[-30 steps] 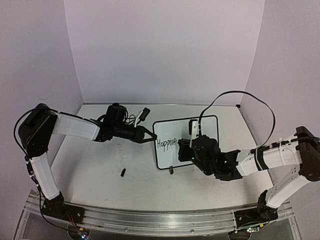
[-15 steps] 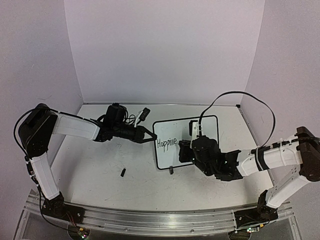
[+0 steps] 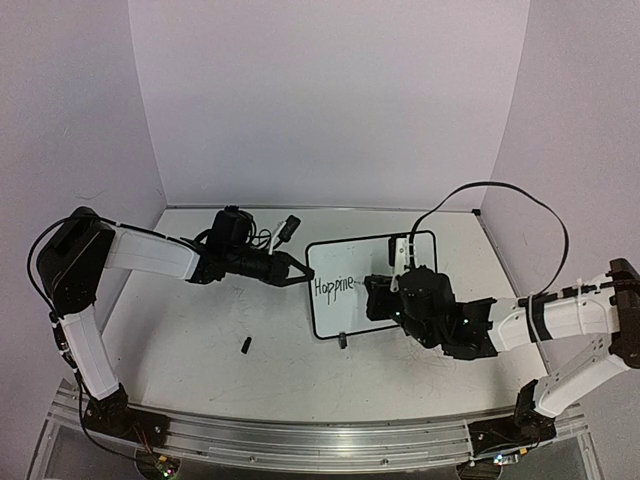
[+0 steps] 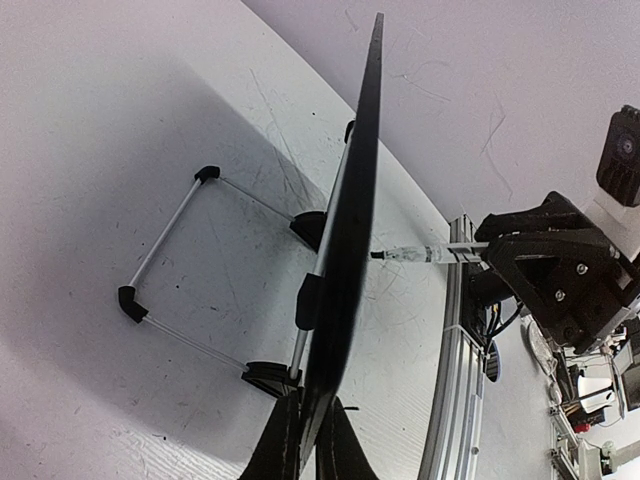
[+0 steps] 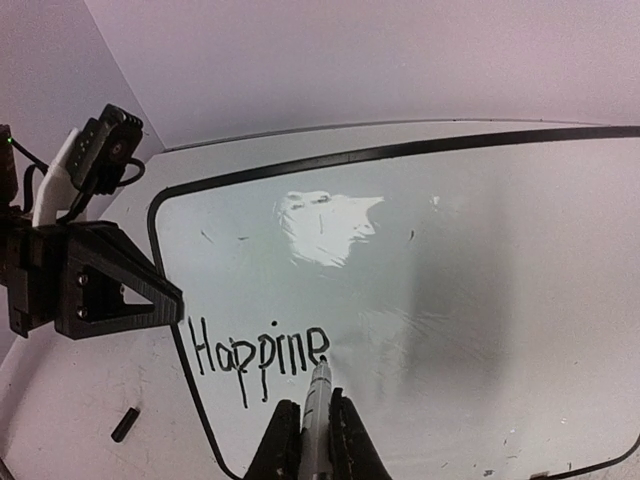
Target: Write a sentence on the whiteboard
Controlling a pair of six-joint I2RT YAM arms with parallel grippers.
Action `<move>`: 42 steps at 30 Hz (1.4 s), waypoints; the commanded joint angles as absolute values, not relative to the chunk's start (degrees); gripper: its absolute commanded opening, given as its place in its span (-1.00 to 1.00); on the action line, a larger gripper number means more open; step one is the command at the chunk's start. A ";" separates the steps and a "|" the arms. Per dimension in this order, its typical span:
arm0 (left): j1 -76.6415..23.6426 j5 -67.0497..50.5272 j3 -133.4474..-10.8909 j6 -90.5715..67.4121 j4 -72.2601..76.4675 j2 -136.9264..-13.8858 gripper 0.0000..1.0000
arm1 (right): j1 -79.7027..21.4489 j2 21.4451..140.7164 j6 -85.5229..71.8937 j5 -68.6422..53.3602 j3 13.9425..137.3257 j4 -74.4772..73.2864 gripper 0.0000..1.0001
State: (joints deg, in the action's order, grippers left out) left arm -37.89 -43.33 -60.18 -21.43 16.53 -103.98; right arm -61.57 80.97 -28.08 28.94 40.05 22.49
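Note:
The whiteboard (image 3: 345,258) stands tilted mid-table, black-framed. On its lower left runs the sentence (image 3: 334,286), reading "Happine" (image 5: 258,352) in black marker. My right gripper (image 3: 374,298) is shut on a grey marker (image 5: 318,405), whose tip touches the board just under the last "e". My left gripper (image 3: 301,278) is shut on the board's left edge. In the left wrist view the board (image 4: 350,230) is edge-on between those fingers, with the marker (image 4: 415,254) meeting it from the right.
A small black marker cap (image 3: 245,345) lies on the table left of the board. The board's wire stand (image 4: 170,232) and black feet rest on the scratched tabletop. The aluminium rail (image 3: 300,440) runs along the near edge. Walls enclose three sides.
The right arm shifted to the right along the row of letters. The left arm and the board stayed still.

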 commanded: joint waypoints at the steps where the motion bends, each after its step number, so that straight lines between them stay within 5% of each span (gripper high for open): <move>1: -38.06 -44.56 -59.79 -22.68 15.12 -102.07 -1.00 | -60.71 80.86 -26.47 27.48 40.38 25.29 -1.00; 42: -38.14 -44.56 -59.78 -22.41 15.12 -101.75 -1.00 | -59.76 84.46 -25.36 31.69 42.29 27.32 -1.00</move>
State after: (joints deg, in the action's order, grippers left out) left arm -37.95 -43.33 -60.18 -21.41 16.53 -103.98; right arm -60.05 83.49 -26.44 30.70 40.07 25.60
